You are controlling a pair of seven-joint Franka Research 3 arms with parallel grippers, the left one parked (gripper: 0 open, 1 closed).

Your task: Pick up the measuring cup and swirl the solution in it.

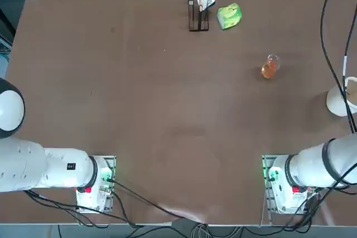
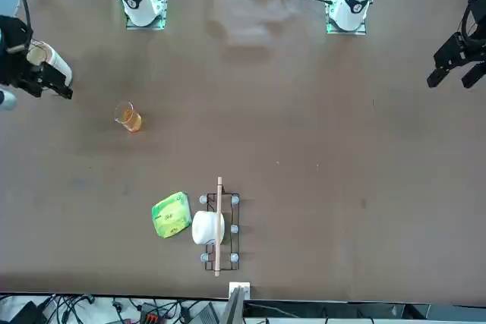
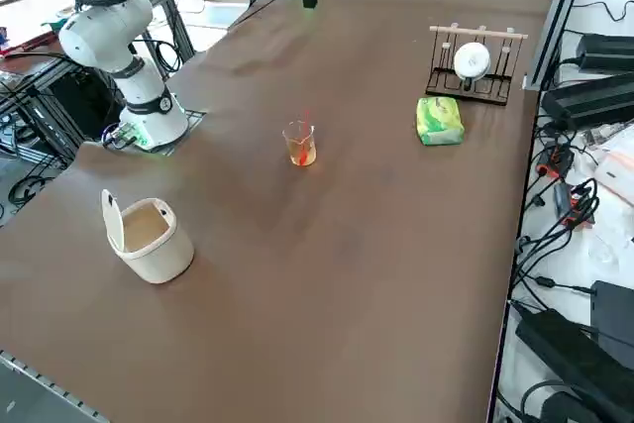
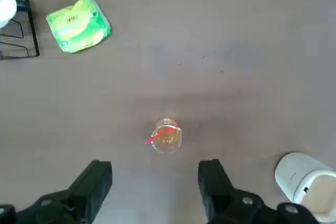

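The measuring cup (image 1: 270,68) is a small clear glass vessel standing upright on the brown table, right of centre. A shallow layer of orange solution (image 3: 302,155) lies in its bottom. It also shows in the front view as the cup (image 2: 128,117), and from above in the wrist view (image 4: 167,136), where a red mark crosses it. My right gripper (image 4: 155,169) hangs high over the table, open and empty, with the cup below and just ahead of its fingertips. The front view has the gripper (image 2: 47,87) at the far left edge. It is out of the top view but shows at the top edge of the side view.
A white lidded cup (image 3: 149,235) stands near the table's right edge, close to the gripper (image 4: 307,182). At the far edge lie a green and yellow pack (image 1: 229,15) and a dark wire rack (image 1: 198,20) holding a white piece. A black cable (image 1: 329,54) hangs over the right side.
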